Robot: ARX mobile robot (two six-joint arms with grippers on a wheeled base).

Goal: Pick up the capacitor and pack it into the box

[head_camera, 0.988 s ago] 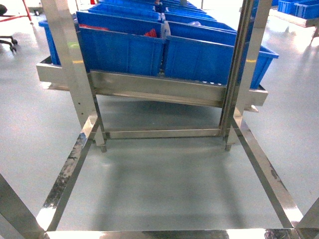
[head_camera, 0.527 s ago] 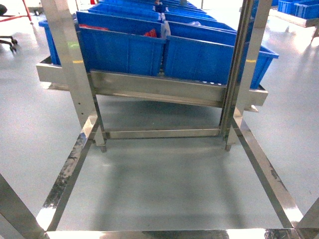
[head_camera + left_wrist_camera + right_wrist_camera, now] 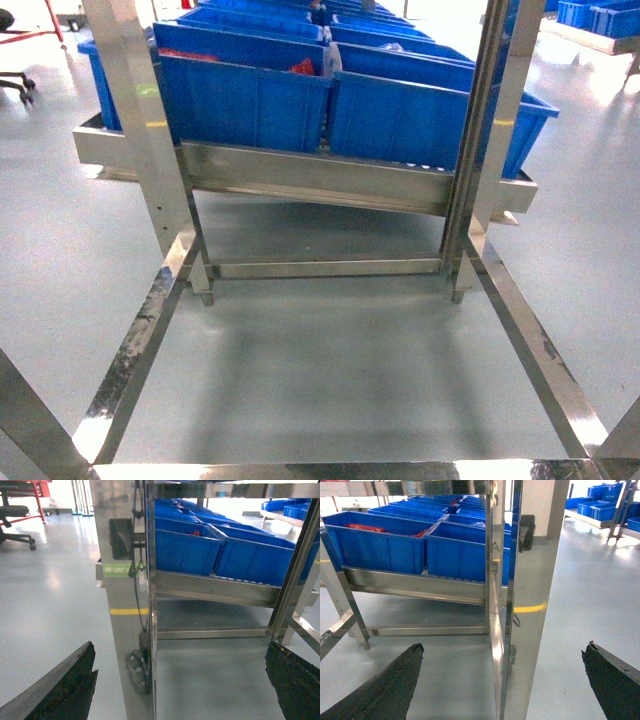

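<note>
Blue bins [image 3: 300, 100] held red parts; both grippers [image 3: 180, 680] [image 3: 500, 682] gaped wide, empty. Approach the rack [image 3: 300, 175] first.

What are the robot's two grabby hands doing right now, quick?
Left gripper: jaws wide open, holding nothing.
Right gripper: jaws wide open, holding nothing.

Glossy grey floor [image 3: 330, 370]; steel rack frame [image 3: 135, 130] carrying blue bins [image 3: 245, 100].

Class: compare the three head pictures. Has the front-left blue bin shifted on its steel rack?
No. The front-left blue bin keeps the same place against the steel upright and the rack rail beneath it.
</note>
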